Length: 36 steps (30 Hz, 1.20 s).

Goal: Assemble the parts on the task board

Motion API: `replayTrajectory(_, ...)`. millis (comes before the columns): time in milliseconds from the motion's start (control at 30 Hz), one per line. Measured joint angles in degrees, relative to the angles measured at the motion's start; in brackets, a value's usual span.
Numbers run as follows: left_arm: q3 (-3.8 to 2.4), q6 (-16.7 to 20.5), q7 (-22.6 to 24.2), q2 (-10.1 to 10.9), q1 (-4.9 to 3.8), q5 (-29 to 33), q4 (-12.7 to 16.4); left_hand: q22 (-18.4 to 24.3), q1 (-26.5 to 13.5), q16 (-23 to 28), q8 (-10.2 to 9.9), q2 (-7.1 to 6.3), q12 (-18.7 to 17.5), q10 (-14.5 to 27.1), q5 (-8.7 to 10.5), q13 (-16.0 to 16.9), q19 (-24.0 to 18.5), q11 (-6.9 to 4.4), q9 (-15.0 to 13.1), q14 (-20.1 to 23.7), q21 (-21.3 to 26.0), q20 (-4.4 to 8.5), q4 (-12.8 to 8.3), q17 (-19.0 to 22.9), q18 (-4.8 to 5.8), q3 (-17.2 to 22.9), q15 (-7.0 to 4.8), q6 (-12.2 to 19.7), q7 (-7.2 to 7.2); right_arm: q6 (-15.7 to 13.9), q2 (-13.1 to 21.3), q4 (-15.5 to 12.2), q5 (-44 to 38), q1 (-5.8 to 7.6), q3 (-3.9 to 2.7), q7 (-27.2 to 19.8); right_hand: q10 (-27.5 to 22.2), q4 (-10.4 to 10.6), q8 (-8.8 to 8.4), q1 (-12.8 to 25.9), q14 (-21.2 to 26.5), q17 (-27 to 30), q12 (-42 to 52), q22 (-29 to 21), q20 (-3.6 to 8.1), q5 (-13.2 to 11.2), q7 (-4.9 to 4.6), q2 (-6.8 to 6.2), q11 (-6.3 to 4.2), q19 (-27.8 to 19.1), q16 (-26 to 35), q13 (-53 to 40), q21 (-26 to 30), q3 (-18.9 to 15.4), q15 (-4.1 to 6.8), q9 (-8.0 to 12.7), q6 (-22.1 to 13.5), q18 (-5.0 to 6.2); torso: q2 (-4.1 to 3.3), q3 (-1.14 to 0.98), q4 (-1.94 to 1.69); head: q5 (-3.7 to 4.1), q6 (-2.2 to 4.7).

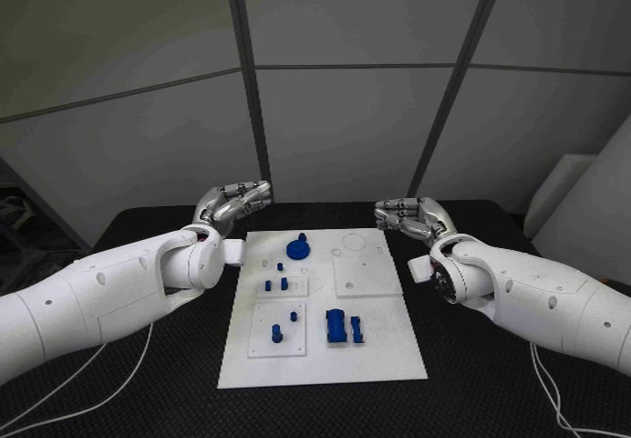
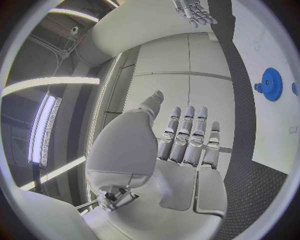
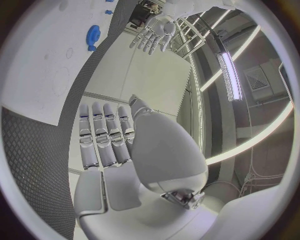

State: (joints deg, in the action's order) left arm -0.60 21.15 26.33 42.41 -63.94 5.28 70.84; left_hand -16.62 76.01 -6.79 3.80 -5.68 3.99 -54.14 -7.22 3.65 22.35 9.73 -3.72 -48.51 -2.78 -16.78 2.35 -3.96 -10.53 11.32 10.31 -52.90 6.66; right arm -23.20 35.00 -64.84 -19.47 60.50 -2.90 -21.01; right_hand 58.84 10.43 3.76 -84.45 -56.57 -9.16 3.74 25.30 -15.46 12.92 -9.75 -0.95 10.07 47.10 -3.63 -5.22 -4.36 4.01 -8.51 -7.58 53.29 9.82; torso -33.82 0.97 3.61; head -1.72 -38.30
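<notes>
On the black worktop (image 1: 145, 383) in the head view, the white task board (image 1: 381, 351) lies in the middle, running from near the robot toward the far edge. Blue parts sit on it: a blue gear (image 1: 298, 246) stands near its far end, small blue pegs (image 1: 277, 286) sit on a raised white square at its left side, more blue pieces (image 1: 282, 328) sit on a nearer square, and two taller blue blocks (image 1: 343, 328) stand just beside that square toward the board's middle. A plain white square plate (image 1: 366, 276) occupies the board's right side. The left robot hand (image 1: 232, 205) hovers past the board's far left corner, apart from it, fingers curled somewhat and holding nothing. The right robot hand (image 1: 413, 217) hangs past the far right corner, likewise empty, fingers bent but separated.

In the left wrist view, the left robot hand (image 2: 184, 150) shows its palm with fingers partly bent and side by side, thumb off to one side, nothing in its grasp. The blue gear (image 2: 271, 84) rests on the task board (image 2: 275, 125), well apart from the fingers. The right robot hand (image 2: 195, 12) shows at the circle's rim.

In the right wrist view, the right robot hand (image 3: 119, 145) shows fingers partly bent and parallel, thumb standing apart, gripping nothing. The blue gear (image 3: 93, 36) lies on the task board (image 3: 44, 80), and the left robot hand (image 3: 152, 37) hangs beyond with fingers spread.
</notes>
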Motion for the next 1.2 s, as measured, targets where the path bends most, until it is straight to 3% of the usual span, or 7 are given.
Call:
replayTrajectory(100, 0.07, 0.48, 0.09, -0.29, 0.26, 0.29, -0.18, 1.81, -4.43, 1.37, -0.9, 2.0, -1.15, 3.73, 0.27, -0.79, -1.44, -0.72, 0.78, 2.97, 0.66, 1.16, -0.48, 1.01, 0.09, -1.72, -0.5, 3.47, -0.42, 0.07, -0.23, 0.23, 0.28, -0.02, 0.0, -0.27, -3.72, -1.11, -0.77, 5.12, 3.34, 1.59, -0.82, -2.57, 0.57, -0.71, 0.54, 0.21, -0.41, -2.39, 0.71, 1.74, 1.37, -1.08, 0.43, 1.14, -3.3, 0.0, 0.01, -0.01, -0.07, -0.01, 0.15)
replayTrajectory(167, 0.07, 0.51, 0.03, -0.11, 0.27, 0.29, 0.07, 2.73, -8.8, 2.29, -1.54, 2.79, -1.79, 6.76, 0.75, -1.39, -2.68, -1.28, 1.42, 5.71, 1.12, 2.08, -0.97, 1.64, 3.4, -2.2, -1.09, 6.44, -0.8, 0.01, 0.0, -0.1, 0.28, -0.07, 0.06, -0.21, -7.49, -1.77, -1.53, 10.62, 6.98, 2.14, -1.56, -4.18, 1.62, -1.58, 1.16, 0.39, -1.11, -5.47, 1.43, 2.62, 2.11, -1.74, 0.98, 1.62, -6.75, -0.01, 0.04, -0.02, -0.09, -0.01, 0.12)
replayTrajectory(267, 0.07, 0.96, 0.0, 0.1, 0.4, 0.24, 1.25, 4.38, -16.77, 4.01, -2.47, 3.94, -2.67, 12.38, 1.55, -2.29, -4.92, -2.28, 2.32, 10.78, 1.57, 3.92, -1.57, 2.55, 3.57, -3.28, -2.18, 11.94, -2.14, -0.37, 0.75, -1.34, 0.57, -0.16, 0.28, -0.18, -13.31, -2.7, -2.37, 18.94, 12.6, 2.95, -2.38, -6.58, 3.17, -2.86, 2.09, 0.65, -2.14, -10.2, 2.3, 3.62, 2.96, -2.67, 1.84, 2.54, -12.01, -1.05, 0.27, -0.1, -0.36, 0.21, 0.66)
replayTrajectory(567, 0.34, 7.43, 0.37, 1.37, 2.27, -0.88, 10.72, 8.19, -35.26, 6.12, -3.34, 5.3, -3.4, 25.36, 5.72, -3.35, -10.23, -5.27, 3.41, 22.57, 2.44, 8.07, -2.11, 3.65, 3.62, -5.73, -4.71, 24.73, -5.64, -5.65, 5.1, -13.04, 5.43, -0.24, 1.62, -1.72, -27.27, -4.9, -3.33, 38.99, 26.06, 6.88, -3.11, -12.31, 6.92, -5.96, 4.6, 0.89, -4.6, -21.5, 3.16, 4.84, 3.93, -3.79, 5.37, 6.37, -24.65, -3.18, 2.02, -0.74, -2.76, 1.57, 3.58)
replayTrajectory(633, 0.47, 9.66, 0.58, 1.59, 2.74, -1.32, 13.05, 8.87, -38.47, 6.13, -3.34, 5.4, -3.47, 27.69, 6.14, -3.41, -11.09, -6.38, 3.49, 24.62, 2.44, 8.86, -2.21, 3.7, 7.12, -6.84, -5.78, 26.94, -5.93, -7.59, 6.27, -16.03, 7.25, -0.25, 1.97, -2.45, -29.74, -6.19, -3.33, 42.54, 28.48, 7.53, -3.34, -13.33, 7.62, -6.49, 5.81, 0.9, -5.78, -23.49, 3.16, 4.94, 3.93, -3.8, 6.22, 6.71, -26.92, -3.18, 2.27, -0.84, -3.1, 1.66, 3.8)
replayTrajectory(867, 0.62, 17.23, 1.4, 2.16, 3.77, -2.97, 18.31, 10.82, -47.89, 6.45, -3.53, 5.62, -3.65, 34.33, 6.59, -3.53, -13.68, -8.69, 3.59, 30.61, 2.44, 11.05, -2.27, 3.84, 7.16, -9.83, -8.88, 33.48, -6.43, -14.68, 9.13, -23.45, 13.87, -0.44, 2.79, -5.14, -37.17, -8.95, -3.33, 53.21, 35.65, 8.67, -3.34, -16.38, 9.6, -9.25, 8.56, 0.96, -8.72, -29.5, 3.37, 5.1, 3.93, -3.97, 7.81, 7.31, -33.63, -4.07, 2.57, -0.94, -3.52, 1.73, 3.93)
replayTrajectory(1200, 0.64, 21.36, 2.02, 2.27, 3.87, -4.03, 18.98, 15.23, -57.56, 6.44, -3.54, 5.69, -3.65, 41.17, 6.82, -3.59, -17.18, -9.56, 3.66, 36.8, 2.44, 15.39, -2.42, 3.86, 7.19, -10.78, -10.07, 40.19, -6.6, -19.09, 9.68, -24.97, 18.04, -0.45, 2.92, -7.13, -44.36, -9.81, -3.55, 63.62, 42.59, 9.02, -3.34, -19.34, 13.96, -12.13, 9.5, 0.96, -9.78, -35.24, 3.37, 5.13, 4.15, -4.04, 8.42, 7.47, -40.21, -7.65, 2.63, -0.96, -3.61, 1.74, 3.94)
